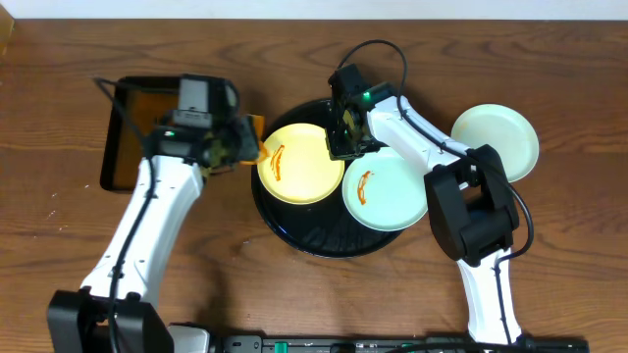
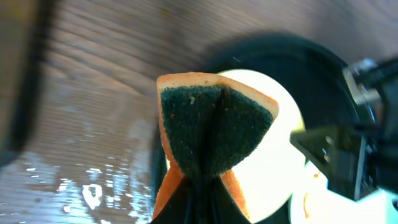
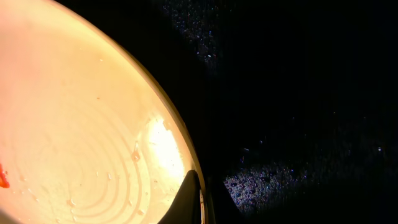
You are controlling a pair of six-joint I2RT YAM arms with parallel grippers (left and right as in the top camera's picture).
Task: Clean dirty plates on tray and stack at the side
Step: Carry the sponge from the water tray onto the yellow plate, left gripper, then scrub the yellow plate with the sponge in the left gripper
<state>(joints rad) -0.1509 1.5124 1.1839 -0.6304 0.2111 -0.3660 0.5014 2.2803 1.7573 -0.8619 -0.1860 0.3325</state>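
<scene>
The pale yellow plate point(image 1: 299, 165) with an orange sauce streak lies on the left of the black tray point(image 1: 324, 240). A mint plate point(image 1: 386, 188) with a streak lies on the tray's right. A second mint plate point(image 1: 496, 140), with no streak showing, sits on the table at the right. My left gripper point(image 1: 240, 145) is shut on an orange sponge with a dark green pad point(image 2: 214, 134), at the yellow plate's left edge point(image 2: 273, 168). My right gripper point(image 1: 345, 139) is shut on the yellow plate's far right rim point(image 3: 81, 124), with its fingers point(image 3: 199, 199) on either side of the rim.
A rectangular black pan point(image 1: 123, 147) with brownish liquid stands at the left, behind my left arm. The wood beside the tray looks wet in the left wrist view point(image 2: 81, 186). The tray floor point(image 3: 298, 93) is wet and speckled.
</scene>
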